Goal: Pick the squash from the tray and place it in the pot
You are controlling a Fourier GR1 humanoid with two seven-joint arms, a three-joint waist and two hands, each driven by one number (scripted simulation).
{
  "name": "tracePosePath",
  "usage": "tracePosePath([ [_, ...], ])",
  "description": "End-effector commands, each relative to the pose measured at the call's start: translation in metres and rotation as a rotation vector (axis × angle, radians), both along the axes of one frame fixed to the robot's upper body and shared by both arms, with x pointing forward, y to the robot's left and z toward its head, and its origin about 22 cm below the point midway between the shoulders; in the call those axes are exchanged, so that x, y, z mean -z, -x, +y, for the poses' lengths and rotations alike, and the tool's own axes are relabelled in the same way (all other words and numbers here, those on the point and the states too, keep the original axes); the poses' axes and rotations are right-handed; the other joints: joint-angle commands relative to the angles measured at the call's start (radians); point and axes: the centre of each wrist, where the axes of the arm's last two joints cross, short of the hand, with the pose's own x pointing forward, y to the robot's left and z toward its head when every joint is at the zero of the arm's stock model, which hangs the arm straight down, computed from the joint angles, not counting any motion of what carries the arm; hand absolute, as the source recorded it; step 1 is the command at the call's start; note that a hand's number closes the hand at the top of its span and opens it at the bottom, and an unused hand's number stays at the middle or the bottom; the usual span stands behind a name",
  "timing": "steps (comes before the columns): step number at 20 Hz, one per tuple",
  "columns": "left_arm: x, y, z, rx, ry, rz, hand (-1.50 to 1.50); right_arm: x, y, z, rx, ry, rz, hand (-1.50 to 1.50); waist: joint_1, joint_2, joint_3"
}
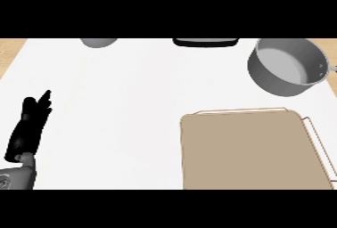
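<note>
nearest the camera, a flat tan rectangular tray (253, 149) with a thin raised rim lies on the white worktop (132, 89), its surface bare. no squash shows anywhere in view. beyond it at the right stands a grey metal pot (287, 67). at the lower left the black left hand (30, 122) rests with straight fingers

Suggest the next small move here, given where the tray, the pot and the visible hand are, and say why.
Probably bring the right hand into view over the tray. No squash shows on the tray's flat top or in the pot up right, and no right hand appears. The left hand rests open at the left edge, far from the tray. Until the squash is seen, any reach is a guess.
</note>
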Motion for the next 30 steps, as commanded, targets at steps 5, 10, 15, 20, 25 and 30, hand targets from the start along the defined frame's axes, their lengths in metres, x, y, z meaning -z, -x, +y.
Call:
tracePosePath([
  [5, 0.009, 0.003, -0.007, 0.002, -0.008, 0.002, 0.00, -0.053, -0.032, 0.005, -0.088, -0.041, 0.056, 1.50, 0.021, 0.002, -0.003],
  [10, 0.003, -0.017, 0.000, 0.020, -0.001, 0.008, 0.00, -0.058, -0.079, 0.045, -0.092, -0.044, 0.150, 1.50, 0.020, 0.004, -0.004],
  [15, 0.001, -0.012, -0.005, 0.012, 0.012, -0.001, 0.00, -0.066, -0.120, 0.084, -0.112, -0.056, 0.227, 1.50, 0.027, 0.003, -0.004],
  [20, -0.008, 0.000, 0.021, 0.029, -0.002, -0.001, 0.00, -0.002, -0.149, 0.087, -0.140, -0.059, 0.336, 1.50, 0.035, 0.005, -0.002],
  [25, -0.008, -0.004, -0.018, 0.044, 0.016, 0.001, 0.00, 0.022, -0.172, 0.101, -0.144, -0.197, 0.467, 1.50, 0.035, 0.005, -0.002],
  [30, 0.004, 0.003, -0.009, 0.027, -0.002, 0.010, 0.00, 0.053, -0.188, 0.113, -0.183, -0.263, 0.531, -1.50, 0.032, 0.009, -0.001],
])
